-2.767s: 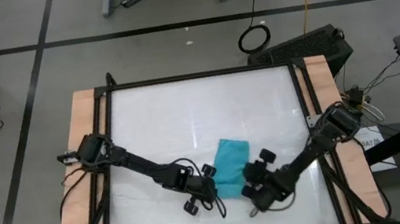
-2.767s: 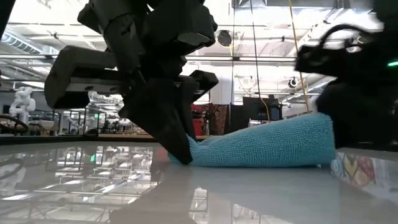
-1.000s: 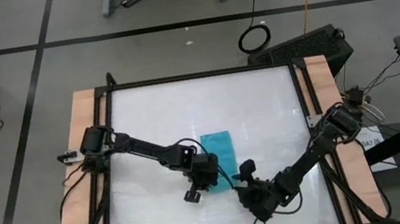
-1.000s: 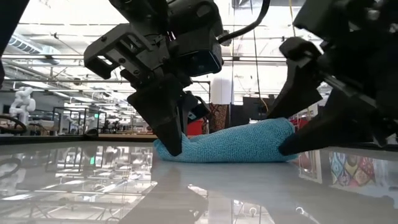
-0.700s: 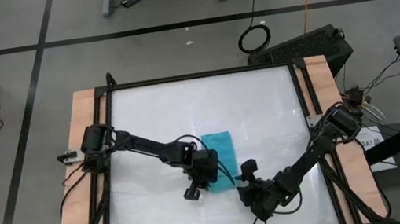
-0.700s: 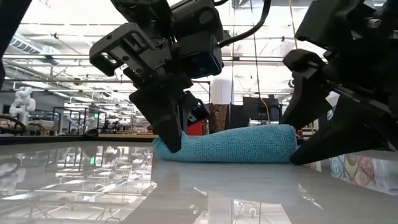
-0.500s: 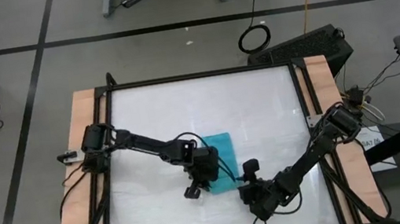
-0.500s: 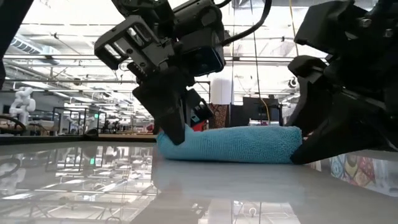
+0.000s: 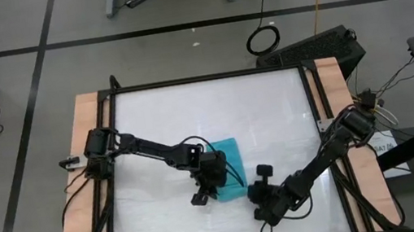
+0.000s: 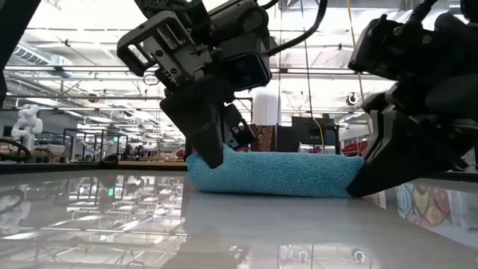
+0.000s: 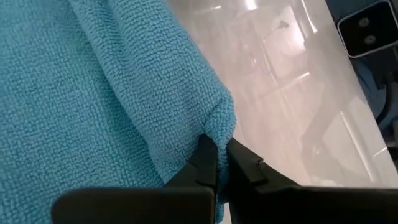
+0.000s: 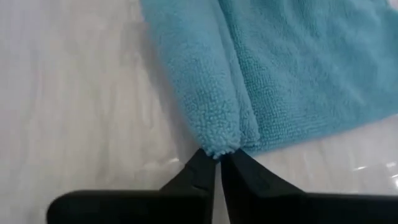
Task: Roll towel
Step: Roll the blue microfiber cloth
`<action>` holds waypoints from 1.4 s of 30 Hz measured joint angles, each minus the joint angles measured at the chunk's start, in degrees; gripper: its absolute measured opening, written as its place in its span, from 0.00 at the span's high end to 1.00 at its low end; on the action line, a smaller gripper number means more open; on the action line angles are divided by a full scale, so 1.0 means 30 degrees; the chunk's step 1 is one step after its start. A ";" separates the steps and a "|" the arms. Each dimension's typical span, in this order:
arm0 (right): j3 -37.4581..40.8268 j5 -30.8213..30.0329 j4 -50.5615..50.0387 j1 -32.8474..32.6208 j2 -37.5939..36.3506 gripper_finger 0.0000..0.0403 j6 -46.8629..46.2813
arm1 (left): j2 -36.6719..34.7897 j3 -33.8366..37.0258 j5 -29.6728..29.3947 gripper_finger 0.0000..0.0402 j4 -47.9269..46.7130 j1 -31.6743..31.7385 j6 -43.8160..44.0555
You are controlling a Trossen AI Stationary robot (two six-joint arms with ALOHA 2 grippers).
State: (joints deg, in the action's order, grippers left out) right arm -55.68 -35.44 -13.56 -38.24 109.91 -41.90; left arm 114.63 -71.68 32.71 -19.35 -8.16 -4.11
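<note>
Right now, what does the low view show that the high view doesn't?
Only the low view shows the towel from the side as a low roll on the glossy table, with the room behind. Only the high view shows the whole table, both arms reaching in from its sides, the wooden rails, and the towel's flat part stretching beyond the roll. Both show the left gripper shut on the towel's left end and the right gripper shut at its right end.
</note>
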 joint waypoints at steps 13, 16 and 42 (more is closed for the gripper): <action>0.2867 0.2536 0.5195 0.0038 -0.1672 0.99 -0.2260 | -0.0228 0.0000 -0.2063 0.97 0.0373 -0.0278 0.1615; 0.3977 0.2903 0.7049 0.0124 -0.2081 0.99 -0.2527 | -0.0612 -0.0015 -0.3344 0.97 0.0444 -0.0750 0.0697; 0.7346 0.5010 1.4047 0.0119 -0.2632 0.94 -0.4210 | -0.1035 0.0138 -0.8721 0.97 0.1459 -0.2579 -0.0731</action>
State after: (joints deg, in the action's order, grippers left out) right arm -33.64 -20.41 28.58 -37.88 102.02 -54.53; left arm 111.53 -71.26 6.54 -14.98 -15.90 -6.31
